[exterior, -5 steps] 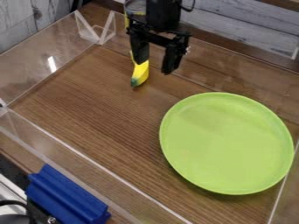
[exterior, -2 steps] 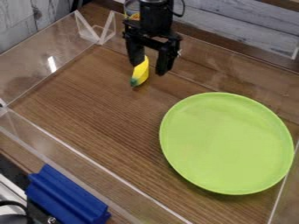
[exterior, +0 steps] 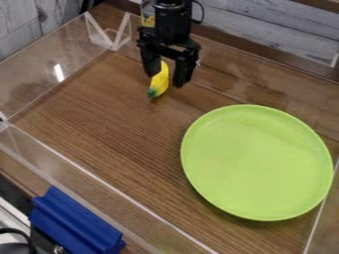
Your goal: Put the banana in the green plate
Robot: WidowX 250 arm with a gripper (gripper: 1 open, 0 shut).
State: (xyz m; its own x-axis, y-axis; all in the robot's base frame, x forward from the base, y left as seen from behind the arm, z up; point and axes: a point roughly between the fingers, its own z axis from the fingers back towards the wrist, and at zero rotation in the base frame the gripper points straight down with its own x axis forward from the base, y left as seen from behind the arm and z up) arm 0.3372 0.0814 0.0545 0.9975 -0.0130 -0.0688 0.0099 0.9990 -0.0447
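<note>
Over the banana, nothing gripped

My gripper [exterior: 169, 73] points straight down, jaws spread wide and empty, straddling the banana [exterior: 158, 83] lying on the wooden table [exterior: 106, 129]. The green plate [exterior: 257, 161] sits at four o'clock, well apart.

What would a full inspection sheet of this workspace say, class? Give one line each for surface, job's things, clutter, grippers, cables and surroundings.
Surface: brown wooden tabletop, bare between the items.
Job's things: banana lies on the wood, outside the green plate; plate holds nothing.
Clutter: blue object at the near edge, beyond the wall.
Grippers: gripper points down with jaws open on either side of the banana, not closed on it.
Cables: black ones at the wrist and by the blue object.
Surroundings: clear plastic walls ring the tabletop.
</note>
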